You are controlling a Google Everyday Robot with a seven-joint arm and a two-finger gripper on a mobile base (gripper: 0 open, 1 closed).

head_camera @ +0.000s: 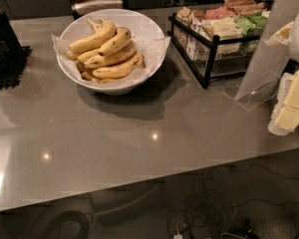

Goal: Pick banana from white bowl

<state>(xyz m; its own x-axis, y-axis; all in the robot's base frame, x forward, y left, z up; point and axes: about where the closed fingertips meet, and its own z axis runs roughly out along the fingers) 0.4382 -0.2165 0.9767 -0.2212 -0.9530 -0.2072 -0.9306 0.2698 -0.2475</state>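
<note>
The white bowl (150, 30) stands at the back left of the grey countertop, lined with crinkled white paper and holding a pile of several yellow bananas. The short, plump banana (116, 40) lies on top of the pile, right of centre, next to a longer curved banana (92, 38). My gripper (292, 105) is at the far right edge of the view, pale yellow and white, above the counter's right end. It is far from the bowl and holds nothing that I can see.
A black wire rack (209, 59) with snack packets stands just right of the bowl. A clear acrylic sign holder (266, 59) leans between the rack and my gripper. A dark appliance (2, 44) sits at far left. Cables (204, 213) lie on the floor beyond the counter's front edge.
</note>
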